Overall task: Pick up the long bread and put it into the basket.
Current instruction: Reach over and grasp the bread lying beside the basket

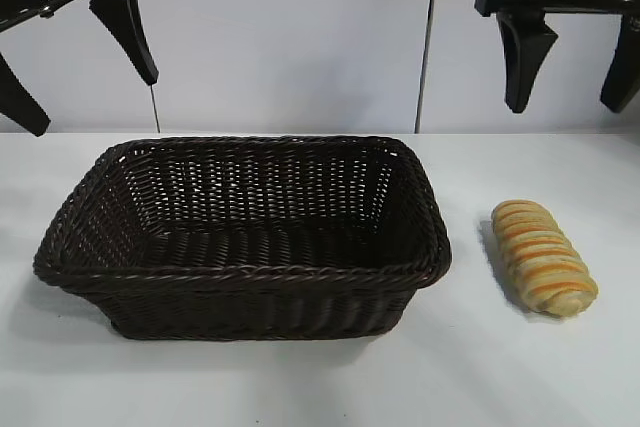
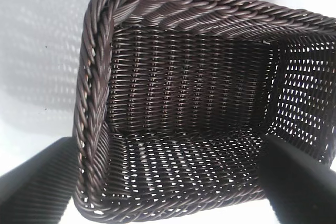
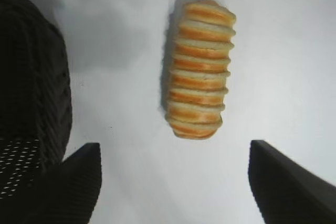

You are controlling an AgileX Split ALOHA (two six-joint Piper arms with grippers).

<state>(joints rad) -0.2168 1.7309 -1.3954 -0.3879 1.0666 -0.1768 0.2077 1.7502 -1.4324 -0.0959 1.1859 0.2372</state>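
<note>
The long bread (image 1: 543, 256), a golden-tan loaf with cream and orange ridges, lies on the white table to the right of the basket (image 1: 245, 272); it also shows in the right wrist view as the long bread (image 3: 199, 69). The dark brown wicker basket has nothing in it. My right gripper (image 1: 572, 97) hangs open high above the loaf, its black fingers (image 3: 79, 182) spread wide with only table between them. My left gripper (image 1: 95, 102) hangs open at the upper left, above the basket's left end, and looks down into the basket (image 2: 184, 103).
The white table (image 1: 320, 387) runs around the basket and loaf. A pale wall with a vertical seam (image 1: 428, 37) stands behind. A corner of the basket (image 3: 31, 77) shows beside the loaf in the right wrist view.
</note>
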